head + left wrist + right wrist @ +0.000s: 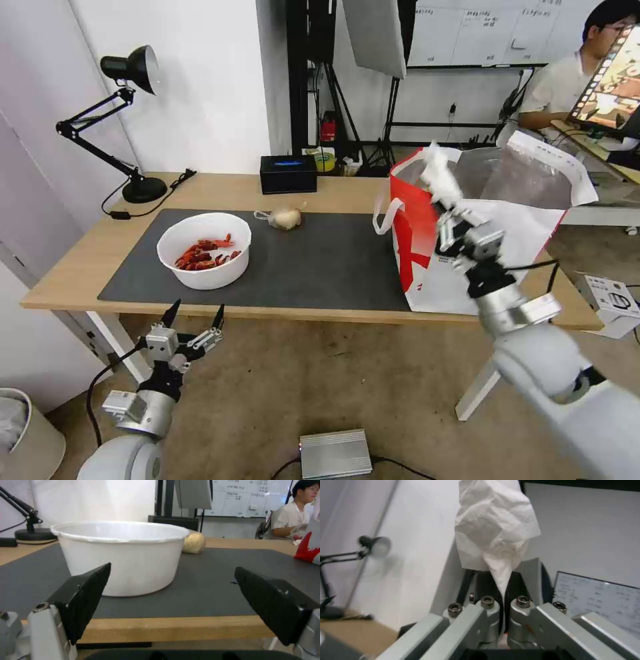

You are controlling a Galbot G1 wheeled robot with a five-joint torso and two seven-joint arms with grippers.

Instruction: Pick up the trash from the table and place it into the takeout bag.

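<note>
The right gripper (445,200) is raised at the near left corner of the takeout bag (527,220), its jaws pressed together on the crumpled white tissue (437,172). The tissue stands up out of the fingertips and sits above the bag's open top, over the silver lining just inside the red side panel. In the right wrist view the tissue (495,530) narrows to a twisted tail that runs down between the two closed metal fingers (488,615) (the pinch is on that tail, with the bulk of the paper free above it).

The takeout bag stands upright on the right part of the table (80,267), its base partly on the dark grey mat (320,267) and its white loop handle (385,213) hanging toward the left.

The left gripper (195,319) is held level a little above table height, just in front of the table's near edge, on the left, with its black fingers spread wide and holding nothing. Directly beyond it on the mat is the white round bowl (205,250) with red crayfish shells (203,253) inside; in the left wrist view the bowl (123,555) shows between and beyond the two open fingers (88,597), apart from them.

The small knotted clear bag (283,217) lies on the far edge of the mat, to the right of the bowl and well to the left of the takeout bag. A black rectangular box (288,173) sits behind it, and a black desk lamp (130,120) stands at the far left corner.
</note>
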